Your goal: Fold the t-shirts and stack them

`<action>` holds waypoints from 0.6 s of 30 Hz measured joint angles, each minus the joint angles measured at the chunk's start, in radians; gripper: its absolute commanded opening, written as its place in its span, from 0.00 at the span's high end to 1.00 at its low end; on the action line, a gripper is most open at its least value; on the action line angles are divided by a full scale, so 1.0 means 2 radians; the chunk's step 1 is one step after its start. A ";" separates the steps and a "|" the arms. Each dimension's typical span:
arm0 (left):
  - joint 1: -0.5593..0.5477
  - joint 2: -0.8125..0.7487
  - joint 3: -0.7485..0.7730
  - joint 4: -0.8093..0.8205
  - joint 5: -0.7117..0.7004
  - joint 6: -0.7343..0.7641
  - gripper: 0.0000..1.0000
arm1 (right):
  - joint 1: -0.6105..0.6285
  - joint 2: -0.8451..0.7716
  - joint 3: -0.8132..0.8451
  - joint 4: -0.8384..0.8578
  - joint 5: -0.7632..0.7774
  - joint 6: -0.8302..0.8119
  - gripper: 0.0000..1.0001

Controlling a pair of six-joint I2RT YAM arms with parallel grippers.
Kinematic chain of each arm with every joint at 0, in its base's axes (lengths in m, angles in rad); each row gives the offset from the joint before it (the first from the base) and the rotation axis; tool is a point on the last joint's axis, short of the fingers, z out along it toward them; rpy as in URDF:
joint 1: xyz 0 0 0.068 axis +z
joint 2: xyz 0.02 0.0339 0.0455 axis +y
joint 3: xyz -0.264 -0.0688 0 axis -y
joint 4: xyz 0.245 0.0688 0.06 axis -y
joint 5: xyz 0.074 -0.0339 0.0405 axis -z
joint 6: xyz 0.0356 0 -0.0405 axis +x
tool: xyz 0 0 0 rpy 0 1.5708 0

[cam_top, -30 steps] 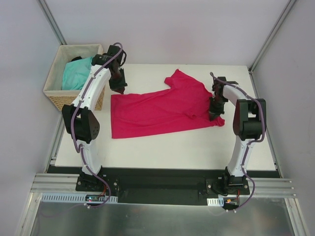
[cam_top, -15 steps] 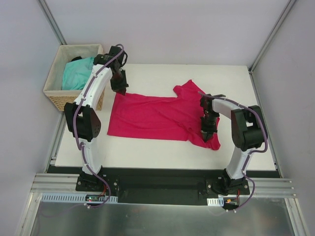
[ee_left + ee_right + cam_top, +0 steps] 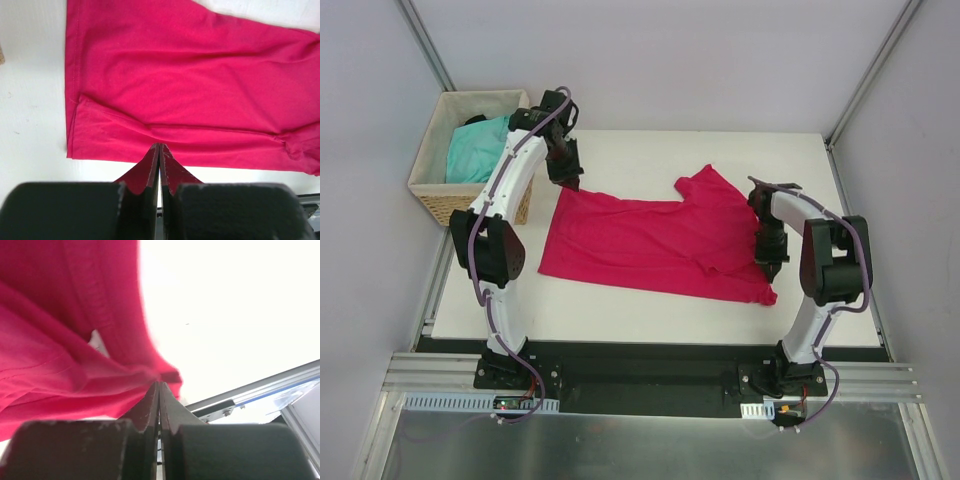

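The crimson-pink t-shirt [image 3: 650, 240] lies spread flat across the white table [image 3: 800, 170], with one sleeve pointing to the far side. My left gripper [image 3: 568, 180] is shut and empty above the shirt. In the left wrist view the jaws [image 3: 158, 146] are clear of the shirt [image 3: 190, 75]. My right gripper [image 3: 767, 265] is shut on the shirt's right end. The right wrist view shows fabric [image 3: 50, 340] bunched at the closed tips [image 3: 159, 384]. The turquoise t-shirt [image 3: 475, 150] lies crumpled in the basket.
The wicker basket [image 3: 430, 195] stands off the table's far left corner, beside my left arm. The metal rail [image 3: 250, 390] runs along the table's near edge, close to my right gripper. Enclosure walls stand on both sides.
My right gripper first pulled the shirt's right end toward the near edge, then moved right, drawing the shirt out flat. My left gripper shifted only slightly.
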 measured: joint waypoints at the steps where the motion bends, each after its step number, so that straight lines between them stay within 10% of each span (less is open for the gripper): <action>1: 0.000 0.000 0.004 0.000 0.001 0.000 1.00 | -0.003 -0.001 0.002 0.000 0.005 -0.002 0.99; 18: 0.000 0.001 0.033 -0.001 0.001 -0.001 1.00 | -0.002 -0.038 0.042 -0.009 -0.002 -0.023 0.95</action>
